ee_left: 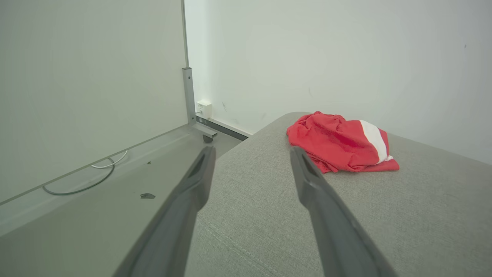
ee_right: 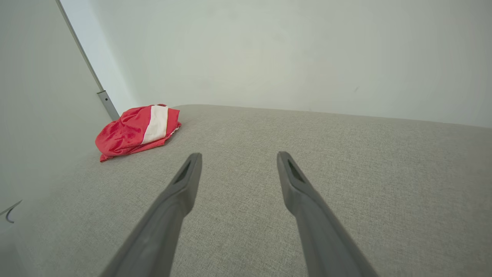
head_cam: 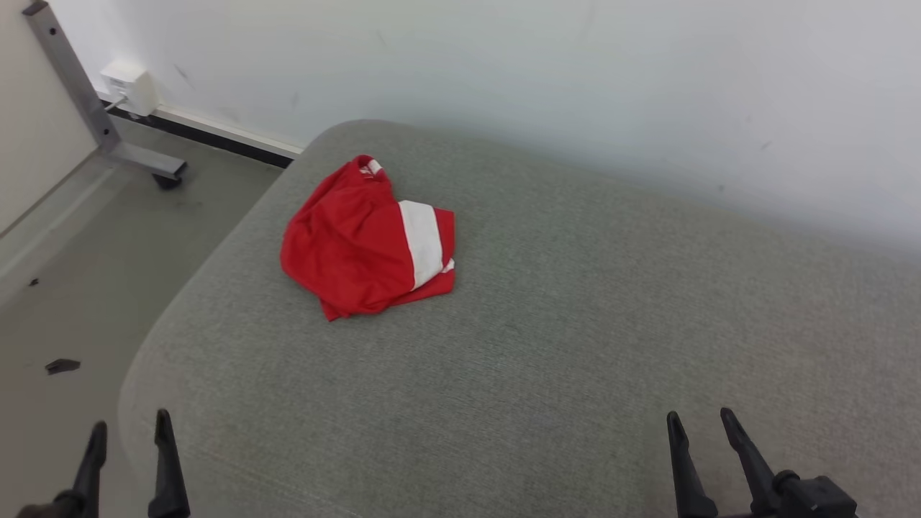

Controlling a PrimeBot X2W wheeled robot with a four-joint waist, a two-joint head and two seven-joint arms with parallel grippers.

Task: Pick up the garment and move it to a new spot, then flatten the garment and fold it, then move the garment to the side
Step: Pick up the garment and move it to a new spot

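Firstly, on the floor to the left of the grey cushion lies a small dark scrap. Further back on that same side, a grey metal leg with a wheeled foot stands near the cushion's far left corner. A white wall box sits low on the wall behind this leg, also left of the cushion. In the left wrist view a thin cable curves on the floor, well apart from the cushion's left edge.

The left tool is at the near left corner of the cushion. Its two dark fingers stand wide apart and hold nothing. One finger is over the floor and the other is over the cushion's edge.

The garment, red with a broad white stripe, lies crumpled in a heap on the cushion. It is in the far left part, close to the rounded far corner and to the left edge, and it is well apart from both tools.

The right tool is over the near right part of the cushion. Its fingers are also spread wide and empty, and they point across the grey fabric toward the wall behind the cushion.
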